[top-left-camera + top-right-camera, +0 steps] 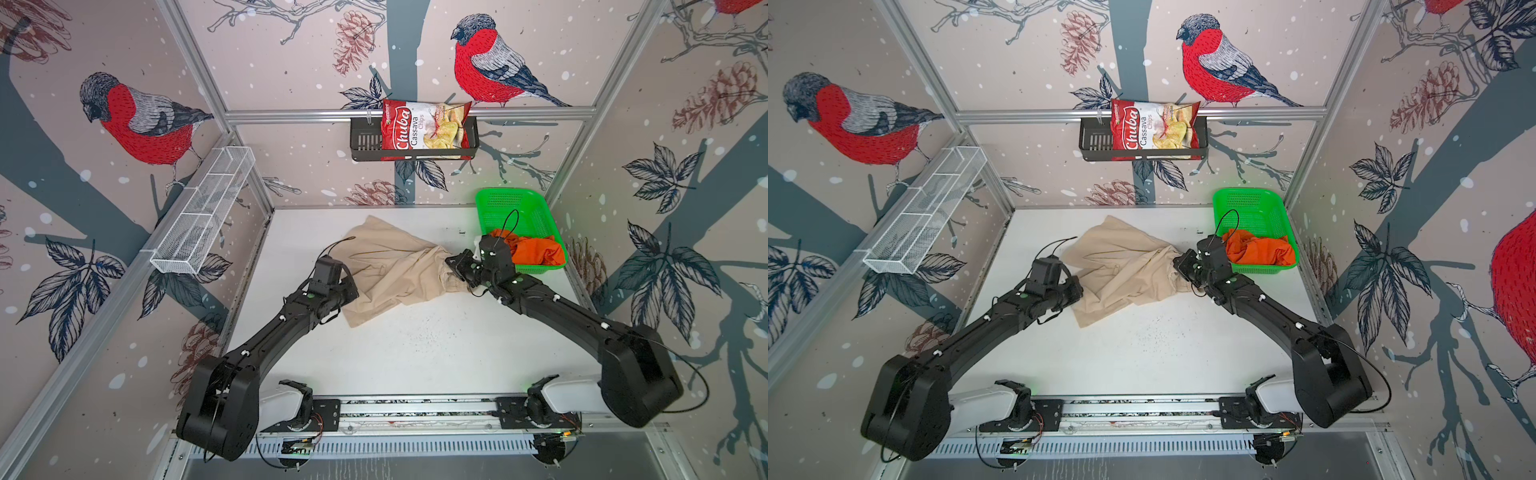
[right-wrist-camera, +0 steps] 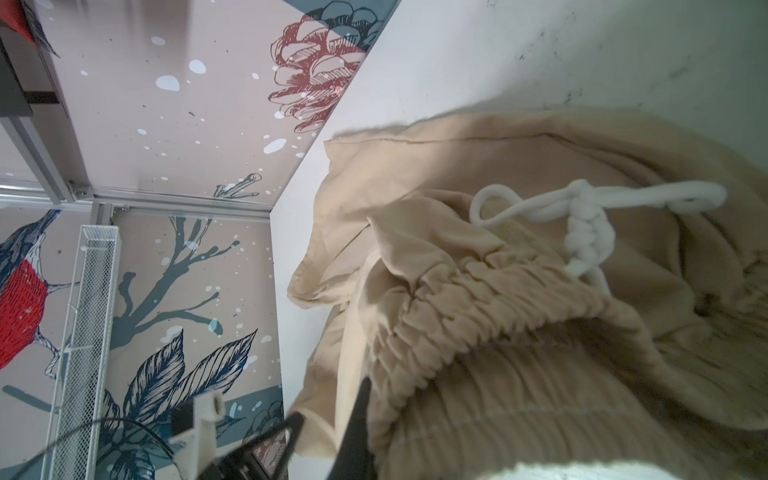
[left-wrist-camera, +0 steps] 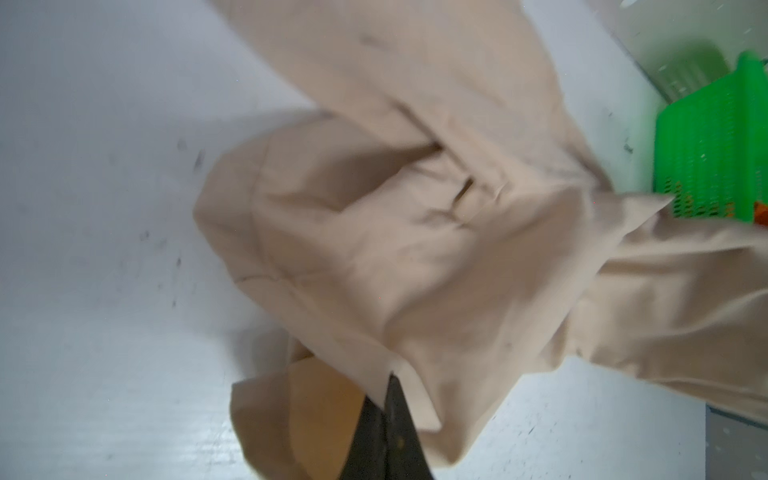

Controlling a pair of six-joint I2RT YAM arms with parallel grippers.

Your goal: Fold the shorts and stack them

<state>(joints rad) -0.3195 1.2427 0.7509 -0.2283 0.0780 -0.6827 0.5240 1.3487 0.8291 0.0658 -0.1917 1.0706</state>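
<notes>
While the beige shorts (image 1: pixel 395 266) lie crumpled across the middle of the table (image 1: pixel 415 353), nearer its far edge than its near one, both arms have a pinch on them. The step in hand looks like spreading the pair flat before the first fold.

The right gripper (image 1: pixel 455 269) is closed on the bunched elastic waistband (image 2: pixel 478 291), on the side toward the table's right edge. The white drawstring (image 2: pixel 582 216) lies knotted and loose over the gathers. The left gripper (image 1: pixel 349 291) is clamped on a leg hem (image 3: pixel 415 399) toward the left edge. Its wrist view shows the jaws meeting on a thin lip of cloth; whether that is one layer or two I cannot tell. Between the two holds the fabric is twisted and doubled over itself.

To do this well, the grippers should draw apart low over the table and evenly, until the twist runs out. A hard tug risks slipping the thin hem from the left hold. With the waistband held as a bunch it probably cannot lie at full width, so a regrip at one waist corner seems likely. The drawstring should stay on top, not trapped beneath.

The green basket (image 1: pixel 507 190) in the far right corner holds the orange shorts (image 1: pixel 536 251), just beside the right gripper, so that arm needs care not to knock it.
</notes>
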